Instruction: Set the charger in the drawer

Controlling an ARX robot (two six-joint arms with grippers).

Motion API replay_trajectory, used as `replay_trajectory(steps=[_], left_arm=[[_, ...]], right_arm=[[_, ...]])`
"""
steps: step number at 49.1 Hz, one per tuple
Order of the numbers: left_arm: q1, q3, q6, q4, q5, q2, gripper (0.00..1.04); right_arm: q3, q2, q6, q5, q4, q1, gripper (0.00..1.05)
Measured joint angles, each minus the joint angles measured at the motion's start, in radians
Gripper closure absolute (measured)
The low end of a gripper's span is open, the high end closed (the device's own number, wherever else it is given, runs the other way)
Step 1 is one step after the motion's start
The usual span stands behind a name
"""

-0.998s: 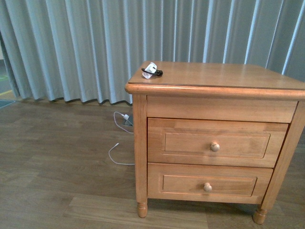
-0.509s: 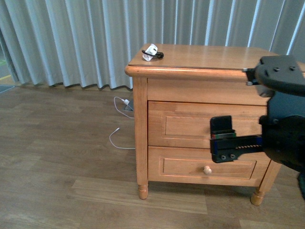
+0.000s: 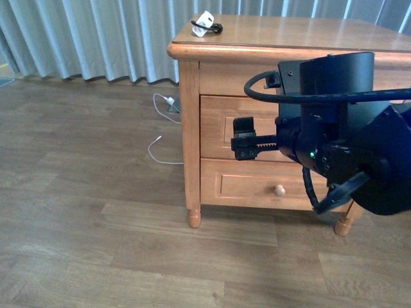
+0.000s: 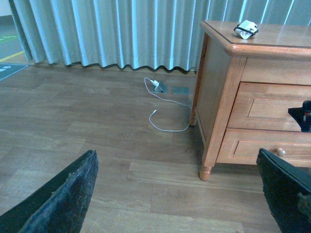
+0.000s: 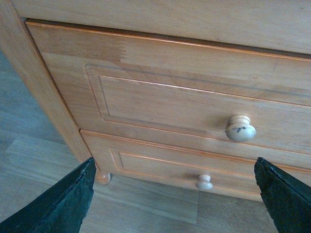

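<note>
Charger (image 3: 205, 24) atop the nightstand (image 3: 190, 128), near its left edge, black cord coiled. Below, upper drawer (image 5: 194, 107) shut flush, round knob (image 5: 240, 128) facing the right claw (image 5: 173, 165), spread wide and empty, close before the panel. Left claw (image 4: 176, 153) likewise spread, empty, over bare floor (image 4: 97, 111), well apart from the nightstand.

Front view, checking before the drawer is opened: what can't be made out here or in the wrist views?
- drawer knob: front view, hidden behind the right arm; shows in the right wrist view.
- drawer inside: every view, its front is shut.
- charger plug detail: front and left wrist views, too small.
- nightstand right side: left wrist view, cut off by the edge.
</note>
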Motion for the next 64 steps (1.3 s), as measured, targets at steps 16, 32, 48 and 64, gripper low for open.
replay_trajectory(steps=[16, 32, 48, 64], left_arm=[[0.000, 0.000, 0.000, 0.000, 0.000, 0.000, 0.06], [0.000, 0.000, 0.000, 0.000, 0.000, 0.000, 0.06], [0.000, 0.000, 0.000, 0.000, 0.000, 0.000, 0.06], [0.000, 0.000, 0.000, 0.000, 0.000, 0.000, 0.06]], right_arm=[[0.203, 0.174, 0.000, 0.003, -0.009, -0.075, 0.08], [0.286, 0.252, 0.003, -0.013, -0.020, -0.115, 0.08], [0.324, 0.295, 0.011, -0.008, -0.022, -0.119, 0.08], [0.336, 0.308, 0.019, 0.011, -0.018, -0.120, 0.08]])
